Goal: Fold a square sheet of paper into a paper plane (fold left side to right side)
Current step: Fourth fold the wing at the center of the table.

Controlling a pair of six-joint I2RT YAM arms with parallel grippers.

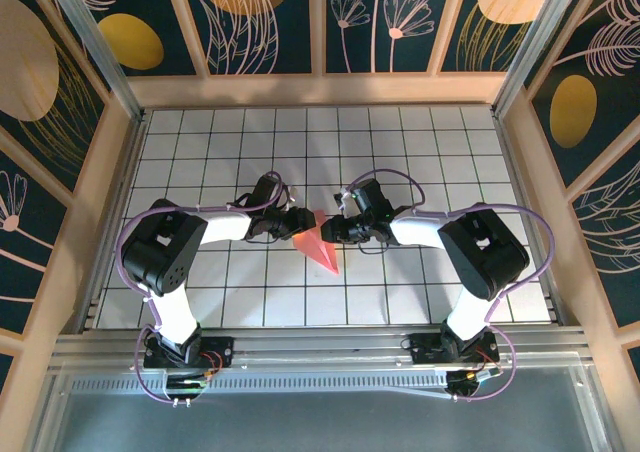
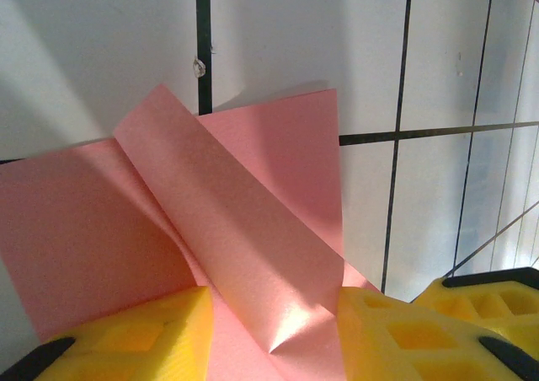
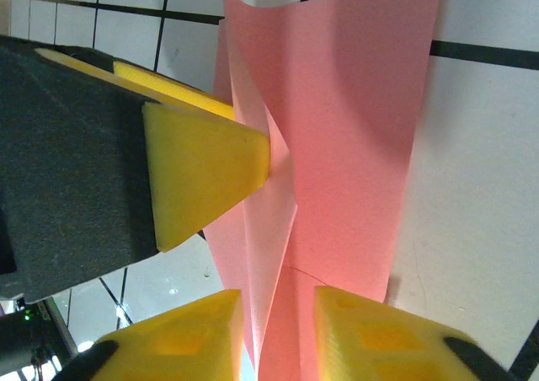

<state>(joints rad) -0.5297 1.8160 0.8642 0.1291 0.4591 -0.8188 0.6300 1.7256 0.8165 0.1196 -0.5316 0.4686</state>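
Squarely between the two end effectors lies the pink-red sheet of thin paper [image 1: 318,244], part-folded, with a pointed corner on the surface on the arm-base side of both. In the top view the two tips cover its far part, so its full outline there is hard to make out.

From the left wrist, the sheet [image 2: 253,229] spreads flat ahead of the left end effector [image 2: 274,339], and one long flap stands up as a slanted band running into the gap. Its yellow foam fingers [image 2: 135,335] stand apart on either side of that flap without pressing it. The frame's lower edge cuts off both fingers and the near paper.

From the right wrist, a raised fold of the sheet [image 3: 354,145] drops into the gap of the right end effector [image 3: 278,339]. Its yellow fingers [image 3: 379,339] sit just beside the paper on each side. I cannot tell whether they pinch it. A wedge-shaped yellow finger [image 3: 202,179] of the left end effector [image 1: 293,222] touches the fold with its tip, ahead and to one side.

Under everything is the white tiled surface with black grid lines [image 1: 440,142], and the right end effector [image 1: 335,230] faces the left one across the paper.
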